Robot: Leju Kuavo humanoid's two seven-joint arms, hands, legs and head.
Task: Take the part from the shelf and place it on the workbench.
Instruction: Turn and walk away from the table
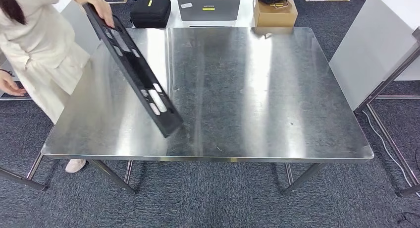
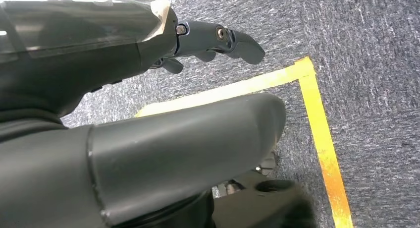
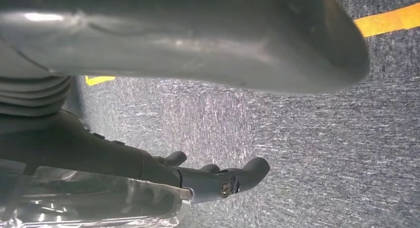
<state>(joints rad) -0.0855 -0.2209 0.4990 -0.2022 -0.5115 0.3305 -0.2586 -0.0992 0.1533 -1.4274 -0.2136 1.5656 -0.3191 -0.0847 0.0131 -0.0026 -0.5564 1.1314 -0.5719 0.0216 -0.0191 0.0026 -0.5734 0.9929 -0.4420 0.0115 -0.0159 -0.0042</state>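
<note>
A person point(image 1: 37, 44) in pale clothes stood at the far left corner of the counter point(image 1: 237, 89), one hand point(image 1: 101, 7) gripping the upper end of the part point(image 1: 133, 69). The part was a long black frame with slotted openings. It sat tilted, its lower end touching the steel top near the front left, its upper end raised toward the person. The person's other hand point(image 1: 10, 84) hung off the counter's left side.

Behind the counter, on a white surface, stood a black case point(image 1: 150, 11), a grey laptop point(image 1: 208, 4) and a cardboard box point(image 1: 275, 14) with a dark device on top. A white cabinet point(image 1: 376, 44) stood to the right, with a metal frame point(image 1: 391, 79) just in front of it.

The left robot hand point(image 2: 163, 89) hung over grey carpet point(image 2: 366, 49) beside a corner of yellow floor tape point(image 2: 317, 114). It held nothing, its thumb and dark fingers point(image 2: 223, 39) well apart, released. The right robot hand point(image 3: 198, 104) hung likewise over carpet, with a strip of yellow tape point(image 3: 391, 17) beyond the thumb. Its fingers point(image 3: 233, 181) were spread away from the thumb and grasped nothing.
</note>
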